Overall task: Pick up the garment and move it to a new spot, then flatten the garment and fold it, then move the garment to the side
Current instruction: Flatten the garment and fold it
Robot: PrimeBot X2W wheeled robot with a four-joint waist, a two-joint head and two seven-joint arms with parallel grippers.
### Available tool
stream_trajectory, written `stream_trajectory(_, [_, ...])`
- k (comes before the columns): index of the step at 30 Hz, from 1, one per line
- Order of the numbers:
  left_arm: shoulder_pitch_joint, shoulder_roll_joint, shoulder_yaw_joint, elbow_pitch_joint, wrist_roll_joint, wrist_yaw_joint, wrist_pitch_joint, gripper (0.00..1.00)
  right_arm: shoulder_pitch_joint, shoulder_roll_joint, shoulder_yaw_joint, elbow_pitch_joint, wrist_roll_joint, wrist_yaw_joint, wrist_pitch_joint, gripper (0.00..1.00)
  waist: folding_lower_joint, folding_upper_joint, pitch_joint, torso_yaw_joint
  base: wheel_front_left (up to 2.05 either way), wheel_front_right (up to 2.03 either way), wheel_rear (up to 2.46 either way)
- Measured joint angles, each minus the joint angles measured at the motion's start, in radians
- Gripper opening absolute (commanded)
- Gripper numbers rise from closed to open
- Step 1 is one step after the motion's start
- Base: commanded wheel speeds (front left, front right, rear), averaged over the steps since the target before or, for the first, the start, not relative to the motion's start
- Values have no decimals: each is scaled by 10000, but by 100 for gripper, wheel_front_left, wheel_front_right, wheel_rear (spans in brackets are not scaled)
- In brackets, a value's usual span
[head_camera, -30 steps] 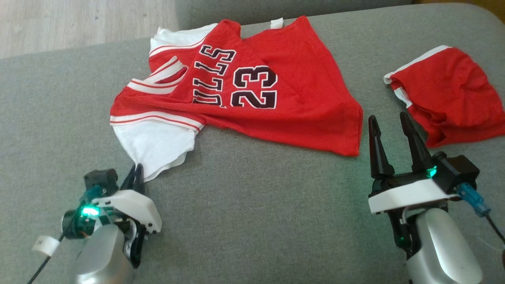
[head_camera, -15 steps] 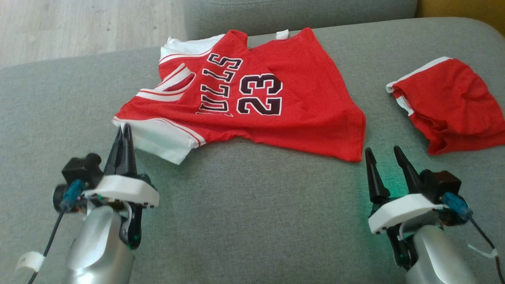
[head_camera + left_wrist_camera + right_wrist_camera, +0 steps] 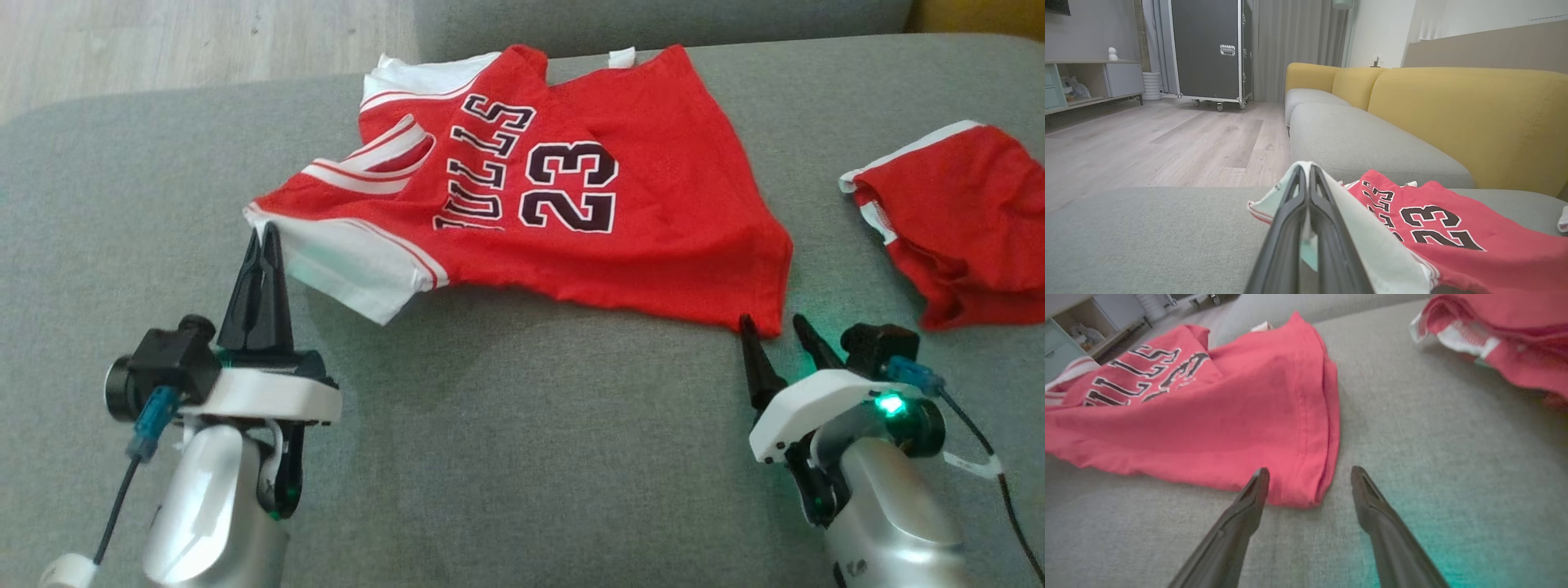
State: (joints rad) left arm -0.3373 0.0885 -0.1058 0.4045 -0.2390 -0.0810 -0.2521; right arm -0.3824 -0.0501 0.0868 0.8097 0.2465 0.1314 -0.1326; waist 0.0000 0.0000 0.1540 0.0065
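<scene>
Left fingers (image 3: 258, 294), pointing forward, have lifted the jersey's (image 3: 653, 204) clamped sleeve.

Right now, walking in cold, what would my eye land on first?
The red jersey numbered 23, spread across the middle of the grey sofa. The left jaws are shut on its white sleeve at the near left, while the right jaws stand open just short of its near right corner. A second red garment lies crumpled at the far right.
</scene>
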Motion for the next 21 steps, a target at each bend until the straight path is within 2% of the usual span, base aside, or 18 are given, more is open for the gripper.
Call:
stream_trajectory(7, [0,-121,123,-355,244,-159,0,0,-581,-63,336,995,416,0,69,100,0,0,86,173,0,0,0])
stream_trajectory(8, [0,-140,134,-359,284,-167,0,0,-660,-79,470,1083,602,0,90,85,0,0,86,181,0,0,0])
stream_trajectory(9, [1,-155,150,-359,291,-174,0,0,-721,-105,644,1135,740,0,94,29,0,0,81,179,0,0,0])
stream_trajectory(10, [1,-165,169,-359,291,-184,0,0,-763,-125,765,1172,853,0,69,0,0,0,75,171,0,0,0])
stream_trajectory(17, [103,-205,472,-326,372,-263,0,0,-797,-82,989,1432,1139,0,-792,0,1,0,-92,20,0,0,0])
stream_trajectory(21, [310,-263,711,-328,201,-341,0,0,-807,-82,851,1083,1103,0,-1051,0,0,0,-266,-99,0,0,0])
